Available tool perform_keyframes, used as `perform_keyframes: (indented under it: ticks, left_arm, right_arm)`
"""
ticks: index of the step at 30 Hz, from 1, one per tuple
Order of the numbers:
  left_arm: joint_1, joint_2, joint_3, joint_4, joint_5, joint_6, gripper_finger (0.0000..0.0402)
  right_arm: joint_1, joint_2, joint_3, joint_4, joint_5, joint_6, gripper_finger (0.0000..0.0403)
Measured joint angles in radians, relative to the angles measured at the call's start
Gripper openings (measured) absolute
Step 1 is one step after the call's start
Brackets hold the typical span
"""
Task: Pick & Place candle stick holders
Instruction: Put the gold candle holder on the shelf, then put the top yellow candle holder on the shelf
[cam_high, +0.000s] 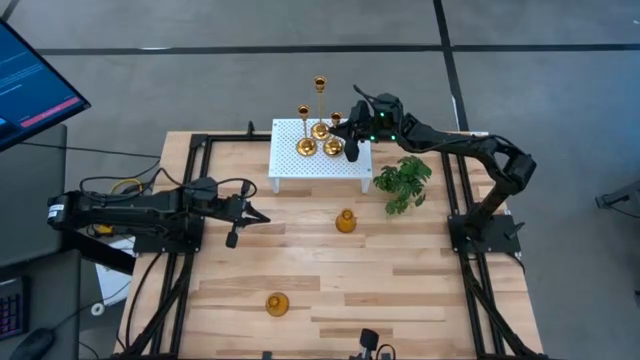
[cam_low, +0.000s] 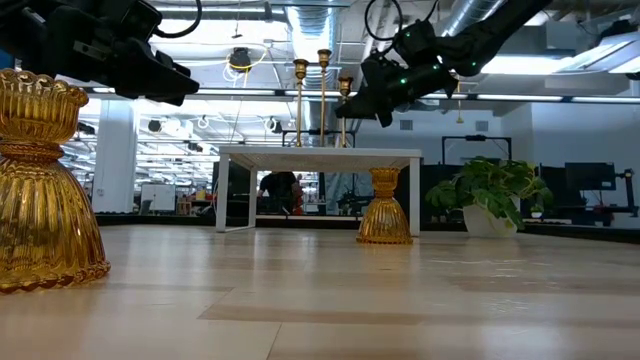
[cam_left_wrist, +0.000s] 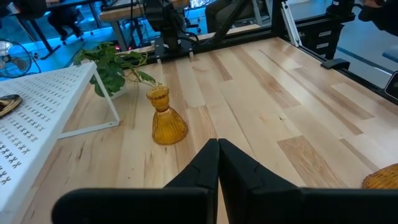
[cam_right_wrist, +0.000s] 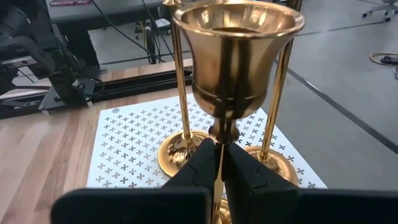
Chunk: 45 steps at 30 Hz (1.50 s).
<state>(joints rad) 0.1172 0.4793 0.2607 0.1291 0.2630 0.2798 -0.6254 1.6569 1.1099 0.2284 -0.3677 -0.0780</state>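
Note:
Three tall gold candle stick holders stand on the white perforated stand (cam_high: 320, 165) at the far middle: two (cam_high: 305, 145) (cam_high: 320, 128) stand free on their round bases, and my right gripper (cam_high: 345, 137) is shut on the third (cam_high: 334, 146). Two short amber ribbed holders rest on their bases on the table, one at the middle (cam_high: 346, 221) and one near the front (cam_high: 277, 304). My left gripper (cam_high: 262, 215) is shut and empty, hovering left of the middle one. My right gripper pinches the thin stem (cam_right_wrist: 218, 149) of the third tall holder between its two fingers, just below the cup (cam_right_wrist: 238, 56). The fingers come slanting down from the table's right and lie across the stem. The holder is upright; its base is at the stand's top (cam_low: 343, 146).
A green leafy plant (cam_high: 403, 182) stands right of the stand. Dark rails (cam_high: 190, 200) run along the table's left and right sides. A monitor (cam_high: 30, 85) is off the table's far left. Bare wood lies between the two amber holders.

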Motion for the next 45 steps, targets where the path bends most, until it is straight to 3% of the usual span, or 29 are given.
perform_keyframes:
  ticks: [9,22,30,36,45]
  left_arm:
    - [0.0,0.0,0.0,0.0,0.0,0.0,0.001]
    - [0.0,0.0,0.0,0.0,0.0,0.0,0.001]
    - [0.0,0.0,0.0,0.0,0.0,0.0,0.001]
    - [0.0,0.0,0.0,0.0,0.0,0.0,0.001]
    - [0.0,0.0,0.0,0.0,0.0,0.0,0.001]
  right_arm:
    - [0.008,0.0,0.0,-0.004,0.002,0.0,0.0033]
    - [0.011,-0.014,0.0,-0.015,0.001,-0.003,0.0166]
    - [0.001,-0.099,0.0,-0.157,-0.005,-0.018,0.0238]
    - [0.004,-0.21,0.0,-0.395,-0.004,-0.068,0.0239]
    - [0.109,-0.364,0.0,-0.74,-0.005,-0.128,0.0202]
